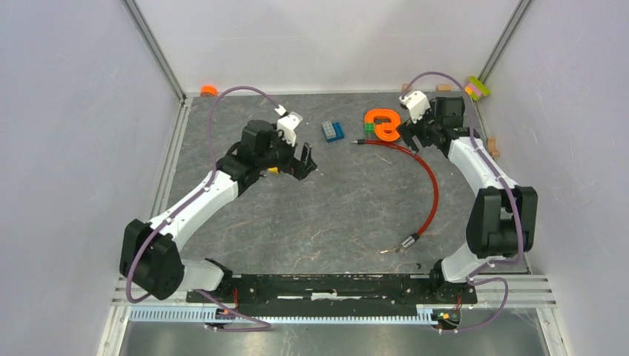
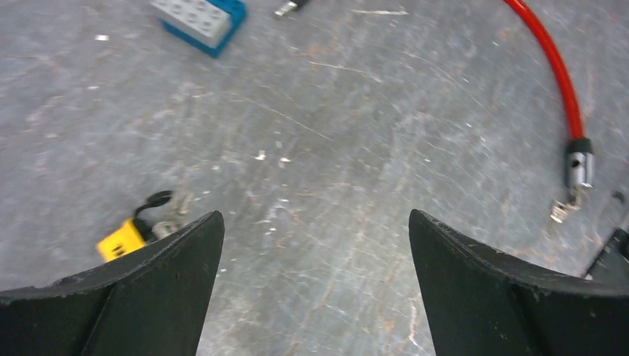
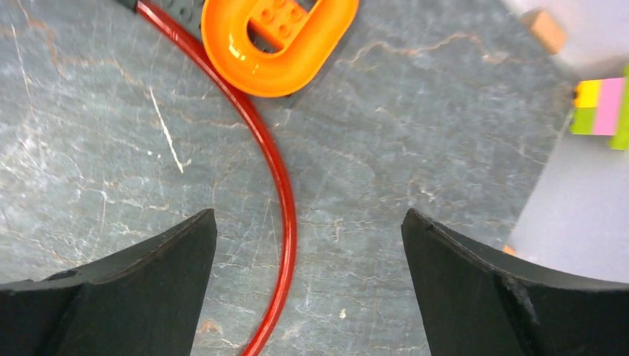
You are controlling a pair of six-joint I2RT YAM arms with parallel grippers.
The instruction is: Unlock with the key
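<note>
The left claw point(image 2: 313, 222) is hanging wide open over the grey table point(image 2: 356, 133), gripping nothing. The key point(image 2: 176, 209) is lying on the table just beside the small yellow padlock point(image 2: 121, 239). Both are peeking out from behind one of that claw's black fingers point(image 2: 156, 282). Whether the key is sitting in the lock is too small to tell. A blue brick with a grey top point(image 2: 199, 21) is resting farther off, and the red cable's metal plug point(image 2: 578, 167) is lying well apart from the key, on the other side of the claw.

The right claw point(image 3: 308, 219) is also gaping open and empty, hovering at the far right of the table. The red cable point(image 3: 280, 170) is curving across the table beneath the gap between its fingers. An orange U-shaped piece point(image 3: 278, 44) is lying against the cable just beyond. The two claws are standing well apart from each other.
</note>
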